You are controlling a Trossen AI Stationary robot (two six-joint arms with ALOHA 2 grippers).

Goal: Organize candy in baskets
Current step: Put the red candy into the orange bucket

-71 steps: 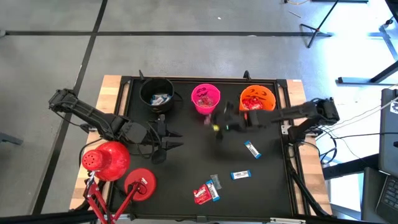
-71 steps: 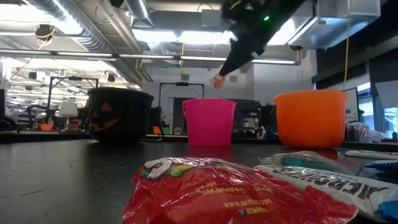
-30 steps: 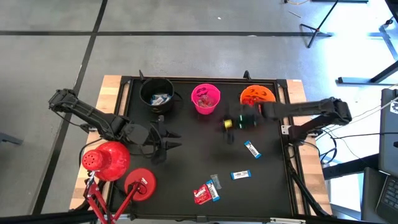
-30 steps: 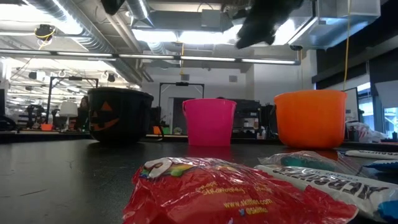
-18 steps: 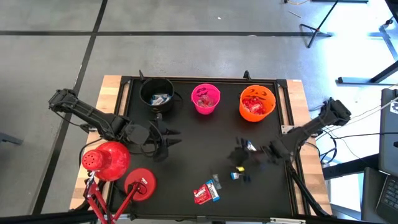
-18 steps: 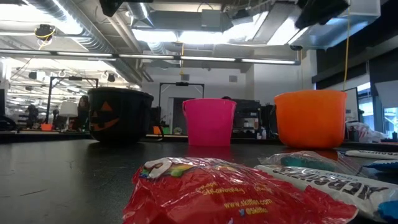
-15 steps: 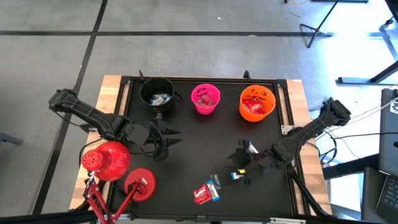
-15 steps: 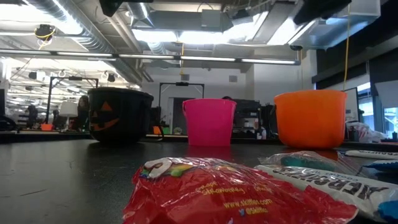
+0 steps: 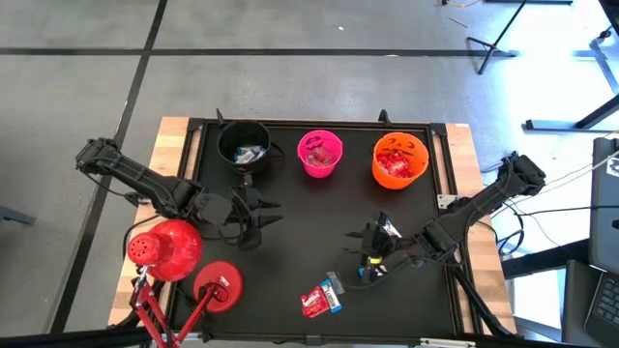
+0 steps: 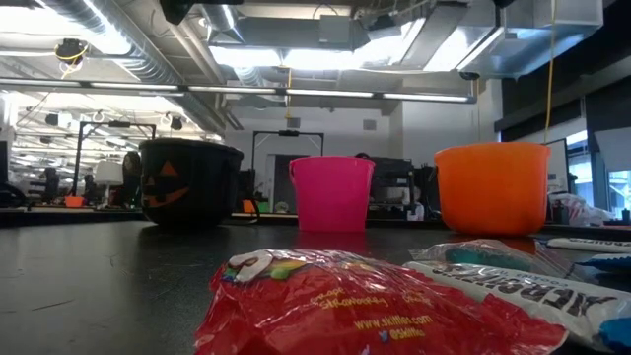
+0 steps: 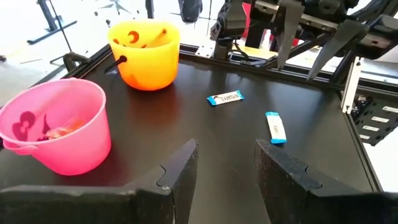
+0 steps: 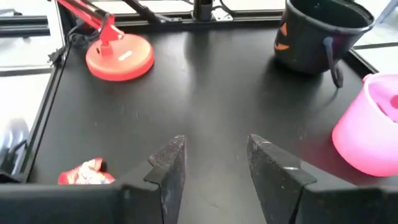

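Pink bucket [image 11: 56, 130], orange bucket [image 11: 144, 53], two blue-and-white candies [image 11: 226, 98].

grey floor [image 9: 290, 58], ceiling lights [image 10: 296, 59]

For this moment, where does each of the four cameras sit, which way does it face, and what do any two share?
High: overhead, facing down on table, both arms, left gripper, right gripper.
Low: at tabletop height, facing the three buckets; red candy up close; a gripper's tip shows at the top edge.
Left wrist: over open fingers, toward pink bucket and orange bucket.
Right wrist: over open fingers, toward black bucket.
Shared: the pink bucket shows in all four.
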